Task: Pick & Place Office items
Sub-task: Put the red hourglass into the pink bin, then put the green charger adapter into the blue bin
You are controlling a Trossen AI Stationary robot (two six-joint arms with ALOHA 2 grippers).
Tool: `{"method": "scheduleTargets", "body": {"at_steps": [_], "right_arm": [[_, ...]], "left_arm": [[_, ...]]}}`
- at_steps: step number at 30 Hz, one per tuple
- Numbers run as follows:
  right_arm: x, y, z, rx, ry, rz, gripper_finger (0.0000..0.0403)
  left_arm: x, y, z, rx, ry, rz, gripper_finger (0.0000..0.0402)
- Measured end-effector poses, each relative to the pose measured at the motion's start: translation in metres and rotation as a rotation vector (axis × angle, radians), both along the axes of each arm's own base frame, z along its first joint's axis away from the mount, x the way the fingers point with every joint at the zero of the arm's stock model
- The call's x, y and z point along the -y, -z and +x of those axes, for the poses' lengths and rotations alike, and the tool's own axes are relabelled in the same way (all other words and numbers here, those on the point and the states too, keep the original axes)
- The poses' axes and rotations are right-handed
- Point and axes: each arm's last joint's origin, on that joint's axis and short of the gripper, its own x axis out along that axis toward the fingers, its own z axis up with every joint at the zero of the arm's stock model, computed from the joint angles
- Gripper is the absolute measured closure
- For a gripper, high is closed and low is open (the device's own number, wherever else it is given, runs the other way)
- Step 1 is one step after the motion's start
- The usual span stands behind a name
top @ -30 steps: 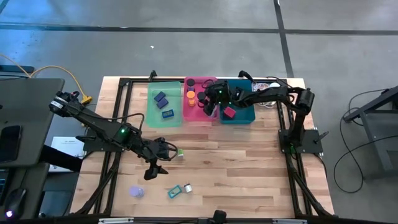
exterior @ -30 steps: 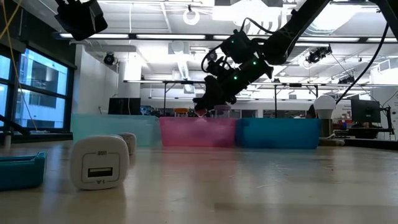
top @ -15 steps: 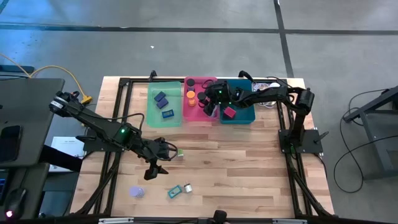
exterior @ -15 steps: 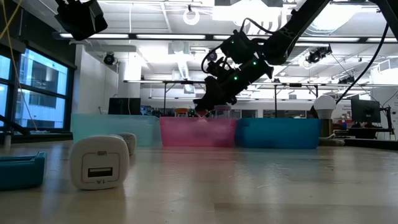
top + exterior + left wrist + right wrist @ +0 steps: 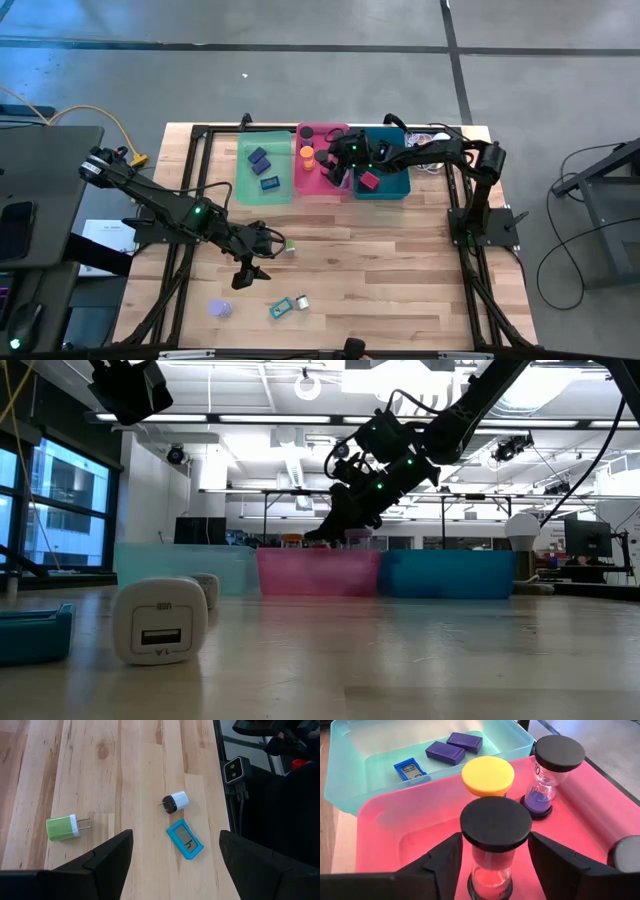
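My right gripper [image 5: 495, 851] hangs open over the pink tray [image 5: 395, 827], one finger on either side of an hourglass timer [image 5: 496, 825] with a black cap and pink sand. The timer stands upright on the tray floor. I see a gap between the fingers and its glass. A yellow-capped timer [image 5: 487, 775] and a purple-sand timer [image 5: 559, 754] stand behind it. My left gripper [image 5: 248, 268] hovers open above the table's near left. Below it lie a green plug [image 5: 62, 827], a white-and-black plug [image 5: 176, 801] and a small blue device [image 5: 185, 838].
The green tray [image 5: 243, 180] holds two purple blocks [image 5: 445, 751] and a blue item [image 5: 410, 769]. The teal tray [image 5: 400, 190] holds a red piece [image 5: 368, 181]. A pale purple disc [image 5: 220, 308] lies near the front edge. A white charger [image 5: 160, 620] stands close to the low camera.
My right gripper has opened a little over the pink tray while staying in place. In the low view its fingertips now stand wider apart than a second ago. My left arm has kept still.
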Motion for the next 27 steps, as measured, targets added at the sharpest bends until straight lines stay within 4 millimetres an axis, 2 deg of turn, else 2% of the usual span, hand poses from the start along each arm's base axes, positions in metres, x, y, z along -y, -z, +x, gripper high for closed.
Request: {"method": "scheduleTargets", "body": {"at_steps": [5,14,27], "right_arm": [[0.0,0.0,0.0,0.0,0.0,0.0,0.0175],[0.0,-0.002,0.0,-0.004,0.012,-0.019,0.0174],[-0.012,-0.031,-0.005,0.033,0.0,-0.077,0.0174]], "left_arm": [[0.0,0.0,0.0,0.0,0.0,0.0,0.0112],[0.0,0.0,0.0,0.0,0.0,0.0,0.0112],[0.0,0.0,0.0,0.0,0.0,0.0,0.0112]]}}
